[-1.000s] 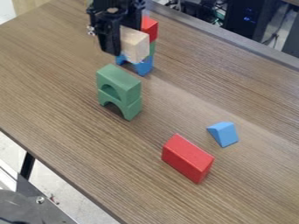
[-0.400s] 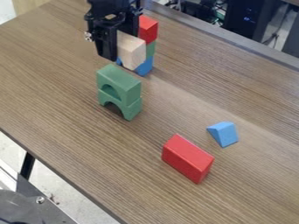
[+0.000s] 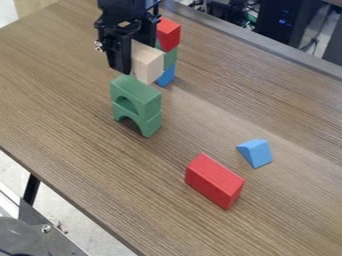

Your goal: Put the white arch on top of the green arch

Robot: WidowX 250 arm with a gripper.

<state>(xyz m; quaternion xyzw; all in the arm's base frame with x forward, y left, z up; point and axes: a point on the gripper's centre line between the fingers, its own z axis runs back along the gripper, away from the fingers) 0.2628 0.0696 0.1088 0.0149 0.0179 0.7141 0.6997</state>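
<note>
The gripper point(image 3: 131, 56) hangs near the top of the view, left of centre, shut on the pale, off-white block point(image 3: 147, 62), which is the white arch; its arch cut-out cannot be made out. The held block is just behind and above the green arch point(image 3: 135, 93), overlapping its rear top edge in view; whether they touch cannot be told. That green arch rests upright on a second green arch point(image 3: 153, 123), which stands on the table with its opening downward.
Behind the held block stands a stack with a red block point(image 3: 169, 34), a green piece point(image 3: 171, 58) and a blue piece point(image 3: 167, 76). Toward the front right lie a red block point(image 3: 214, 181) and a blue wedge point(image 3: 256, 152) on the wooden table point(image 3: 87, 150).
The gripper has come a little nearer the camera and down-left in view with the white block, which now hides more of the blue piece. The green arches have not moved.
</note>
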